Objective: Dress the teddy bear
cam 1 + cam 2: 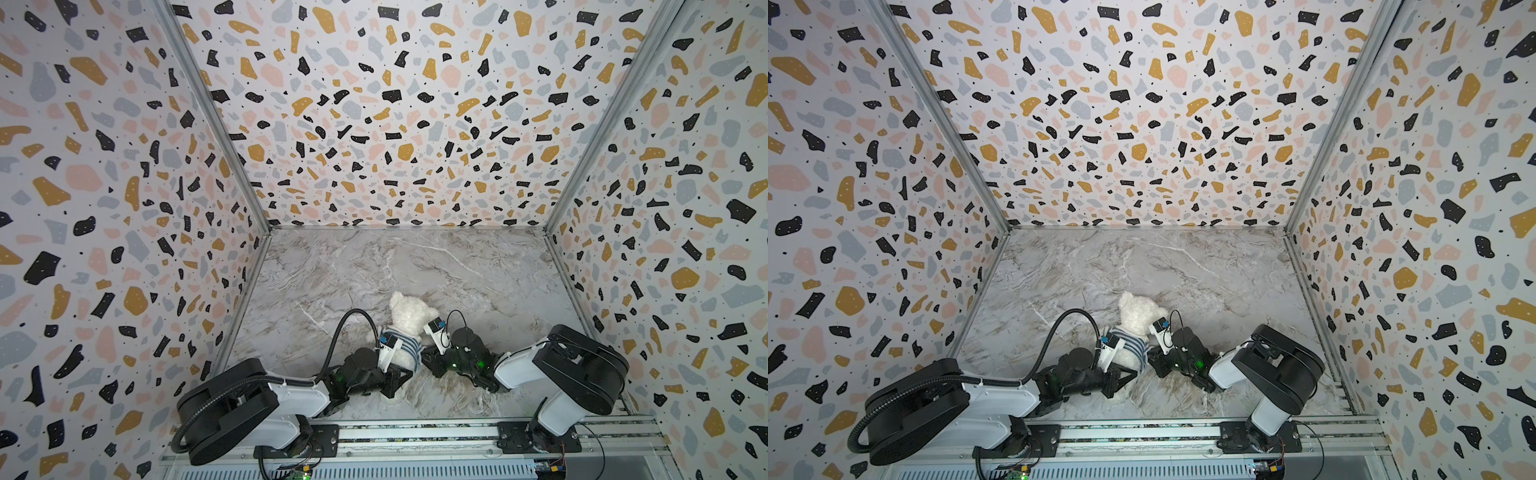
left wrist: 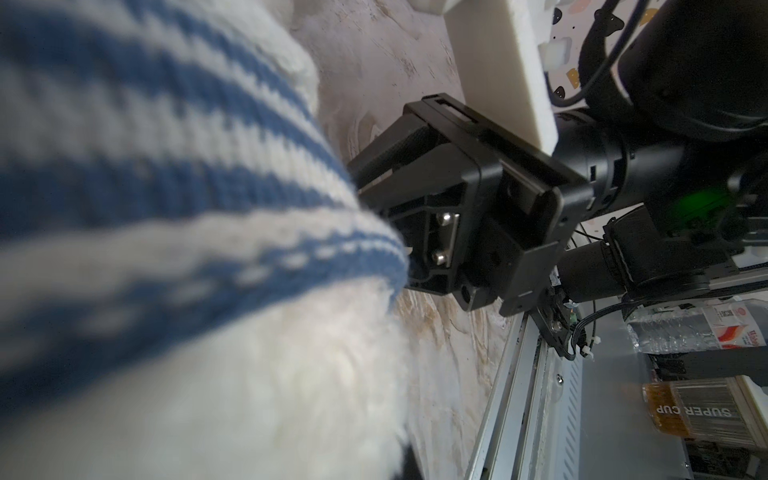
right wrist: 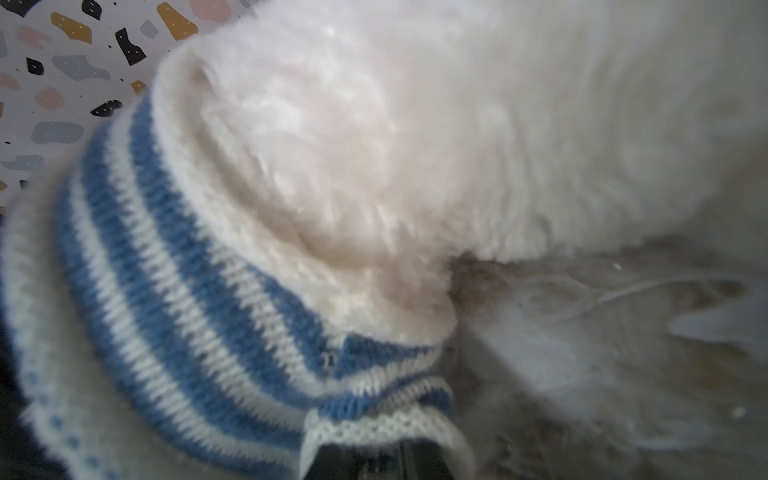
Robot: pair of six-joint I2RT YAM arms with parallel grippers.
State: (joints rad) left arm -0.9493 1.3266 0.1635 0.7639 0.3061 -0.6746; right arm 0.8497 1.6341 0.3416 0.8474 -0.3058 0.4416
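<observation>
The grey-white marbled tabletop (image 1: 436, 266) (image 1: 1163, 266) carries the fluffy white teddy bear (image 1: 409, 316) (image 1: 1138, 316). It rests near the front edge, about midway across, head toward the back wall (image 1: 395, 124), body in a blue-and-white striped shirt (image 1: 405, 345).

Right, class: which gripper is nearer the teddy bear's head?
Right. The right gripper sits at the edge of the striped shirt, beside the teddy bear's torso. The left gripper is by its lower body, farther from the head.
</observation>
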